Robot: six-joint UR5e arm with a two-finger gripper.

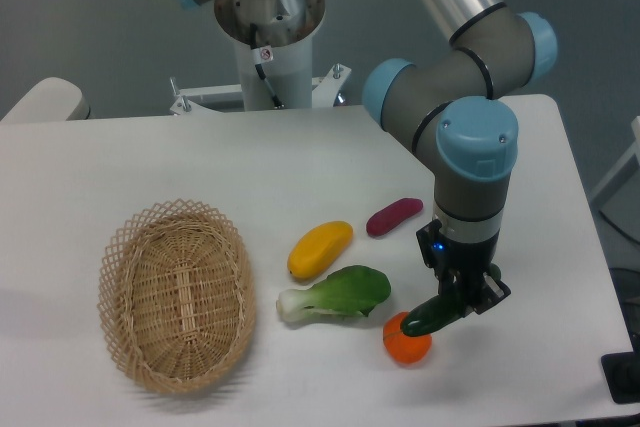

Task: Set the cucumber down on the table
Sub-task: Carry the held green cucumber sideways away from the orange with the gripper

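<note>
The cucumber (432, 315) is a dark green glossy cylinder held at a slant in my gripper (466, 299), which is shut on its right end. It hangs above the white table (120, 162), its lower left end overlapping an orange fruit (405, 342) from this view. I cannot tell whether it touches that fruit. The arm's wrist stands upright over it at the table's front right.
A green bok choy (335, 295) lies left of the orange fruit. A yellow mango (320, 249) and a purple-red vegetable (394, 216) lie behind it. An oval wicker basket (176, 293) stands at front left. The robot's base (268, 27) rises at the back.
</note>
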